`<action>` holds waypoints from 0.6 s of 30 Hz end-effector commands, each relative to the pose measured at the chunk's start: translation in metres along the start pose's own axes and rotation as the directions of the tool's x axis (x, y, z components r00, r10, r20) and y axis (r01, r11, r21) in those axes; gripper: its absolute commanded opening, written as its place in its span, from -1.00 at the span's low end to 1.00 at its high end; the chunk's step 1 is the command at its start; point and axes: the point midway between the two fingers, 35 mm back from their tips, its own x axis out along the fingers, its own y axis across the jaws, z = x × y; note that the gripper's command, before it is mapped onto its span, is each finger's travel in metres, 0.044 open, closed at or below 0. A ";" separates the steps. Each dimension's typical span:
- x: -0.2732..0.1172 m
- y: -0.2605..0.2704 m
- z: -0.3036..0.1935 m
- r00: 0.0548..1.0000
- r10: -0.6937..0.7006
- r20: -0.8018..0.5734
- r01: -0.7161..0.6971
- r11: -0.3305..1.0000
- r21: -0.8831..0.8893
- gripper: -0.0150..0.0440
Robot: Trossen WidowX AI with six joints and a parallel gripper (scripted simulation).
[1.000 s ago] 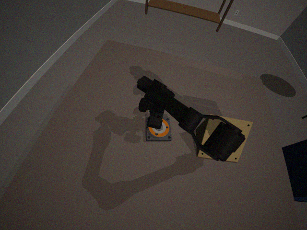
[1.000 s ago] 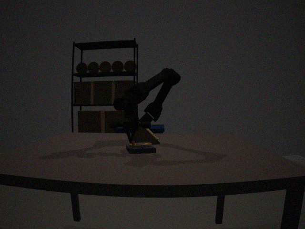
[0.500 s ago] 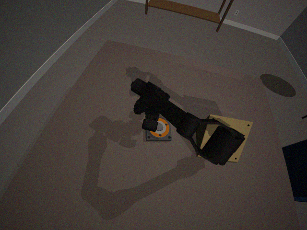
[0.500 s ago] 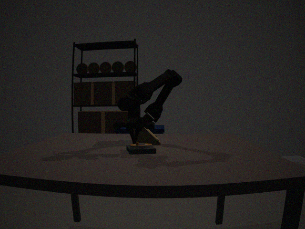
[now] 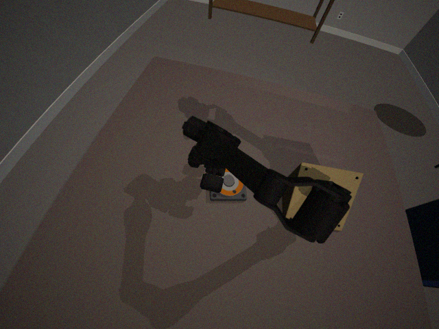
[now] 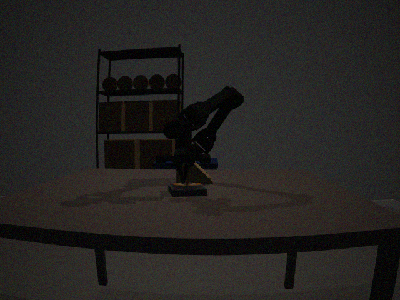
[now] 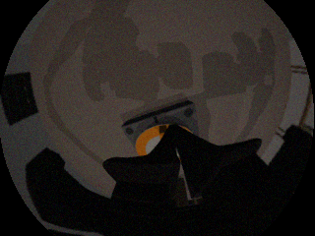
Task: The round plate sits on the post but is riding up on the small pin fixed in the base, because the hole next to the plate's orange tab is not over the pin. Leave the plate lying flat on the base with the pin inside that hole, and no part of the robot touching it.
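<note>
My tool (image 5: 212,182) is pinched fully shut with nothing in it, its tip down at the rim of the round plate (image 5: 236,186), which sits on the grey base (image 5: 226,197) on the table. The plate's centre and post (image 5: 228,179) lie just beyond my tip toward my own mount. I cannot make out the orange tab or the pin, so I judge any turning push must run along the rim, not across it.

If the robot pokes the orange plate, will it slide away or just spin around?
Probably just spin. The plate is ringed around the grey post, so a sideways poke likely turns it instead of sliding it off the base. It looks flat and stiff, so it shouldn't bend. The shut end effector sits at its rim, well placed to nudge it.
</note>
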 end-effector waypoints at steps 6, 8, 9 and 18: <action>0.001 0.009 0.000 1.000 0.005 0.003 -0.005 1.000 0.004 -0.49; 0.001 0.009 0.001 1.000 0.005 0.003 -0.005 1.000 0.004 -0.49; -0.002 0.009 0.001 1.000 0.005 0.003 -0.005 1.000 0.004 -0.49; -0.043 0.009 -0.004 1.000 0.003 0.002 -0.003 1.000 0.004 -0.49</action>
